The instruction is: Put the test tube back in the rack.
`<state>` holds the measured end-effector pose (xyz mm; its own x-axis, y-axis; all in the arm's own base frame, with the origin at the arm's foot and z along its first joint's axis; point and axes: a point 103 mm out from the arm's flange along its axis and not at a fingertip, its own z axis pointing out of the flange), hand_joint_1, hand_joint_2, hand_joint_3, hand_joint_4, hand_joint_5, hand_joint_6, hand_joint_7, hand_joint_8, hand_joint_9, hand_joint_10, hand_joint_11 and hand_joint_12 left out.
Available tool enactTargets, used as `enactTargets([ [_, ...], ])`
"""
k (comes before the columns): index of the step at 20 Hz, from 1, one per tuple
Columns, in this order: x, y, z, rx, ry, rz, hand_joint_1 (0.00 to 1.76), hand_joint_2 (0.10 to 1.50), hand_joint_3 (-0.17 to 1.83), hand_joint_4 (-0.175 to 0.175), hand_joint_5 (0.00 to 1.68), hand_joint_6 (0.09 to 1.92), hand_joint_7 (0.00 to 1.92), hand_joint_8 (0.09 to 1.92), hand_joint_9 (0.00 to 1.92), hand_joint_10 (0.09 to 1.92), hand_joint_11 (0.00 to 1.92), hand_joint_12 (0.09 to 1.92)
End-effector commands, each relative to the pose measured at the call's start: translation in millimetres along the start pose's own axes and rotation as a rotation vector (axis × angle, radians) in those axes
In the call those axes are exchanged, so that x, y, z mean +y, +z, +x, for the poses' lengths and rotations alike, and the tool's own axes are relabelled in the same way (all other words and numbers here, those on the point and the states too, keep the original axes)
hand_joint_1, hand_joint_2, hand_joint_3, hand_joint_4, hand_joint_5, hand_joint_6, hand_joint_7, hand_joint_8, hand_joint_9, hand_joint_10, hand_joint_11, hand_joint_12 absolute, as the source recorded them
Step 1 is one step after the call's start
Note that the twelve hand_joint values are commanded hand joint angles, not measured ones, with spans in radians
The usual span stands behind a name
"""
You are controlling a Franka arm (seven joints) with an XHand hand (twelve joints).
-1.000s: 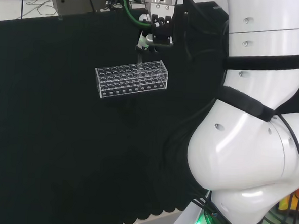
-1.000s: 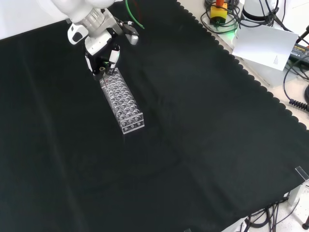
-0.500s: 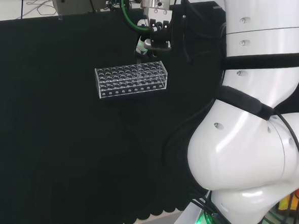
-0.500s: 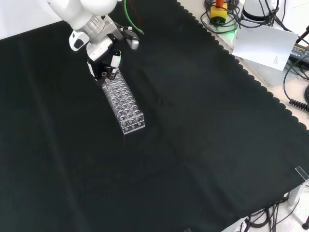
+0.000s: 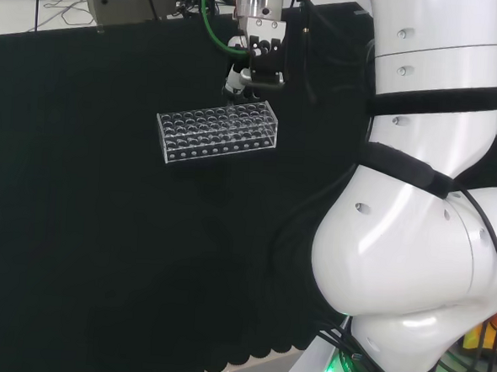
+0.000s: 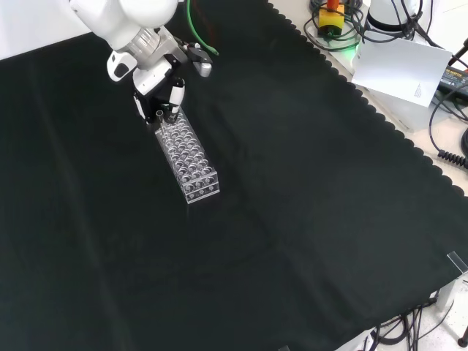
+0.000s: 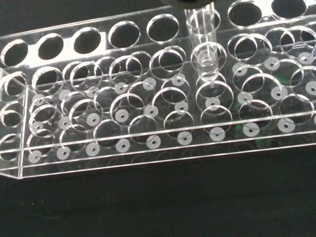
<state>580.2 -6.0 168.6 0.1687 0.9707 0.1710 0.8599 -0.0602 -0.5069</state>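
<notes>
Since a second ago the hand (image 5: 254, 64) has shifted slightly left in the head view, and it now hangs over the rack's back edge, right of the middle. In the front view the hand (image 6: 162, 86) sits above the rack's (image 6: 189, 156) upper end. Rack itself unmoved on the black cloth (image 6: 292, 190).

Wrist view: the tube (image 7: 203, 37), clear glass, stands upright with its lower end entering a hole in the rack's (image 7: 148, 118) top plate, second row from one long edge. Bottom not yet seated on the base plate.

Fingers curl round the tube's upper part, pinching it. Other holes look empty.
</notes>
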Motion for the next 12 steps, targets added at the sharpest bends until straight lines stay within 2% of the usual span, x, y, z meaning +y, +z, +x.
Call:
enactTargets([
  [1,-0.5,0.6,-1.2,0.039,0.001,0.0,1.42,1.07,-0.17,-0.175,1.3,0.13,1.24,0.89,1.28,0.57,1.33,0.82],
  [3,-1.0,1.5,-3.5,0.071,-0.015,0.007,1.42,1.07,-0.17,-0.175,1.3,0.14,1.24,0.89,1.27,0.59,1.32,0.84],
  [5,-1.9,1.6,-5.4,0.087,-0.029,0.015,1.35,1.07,-0.16,-0.175,1.28,0.21,1.28,0.81,1.41,0.62,1.29,0.96],
  [8,-3.6,0.3,-7.1,0.111,-0.045,0.023,1.31,1.07,-0.15,-0.175,1.24,0.46,1.29,0.64,1.47,0.57,1.15,1.18],
  [12,-7.1,-0.9,-6.8,0.125,-0.061,0.028,1.22,1.0,-0.17,-0.175,1.03,0.59,1.17,0.74,1.38,0.63,0.94,1.3],
])
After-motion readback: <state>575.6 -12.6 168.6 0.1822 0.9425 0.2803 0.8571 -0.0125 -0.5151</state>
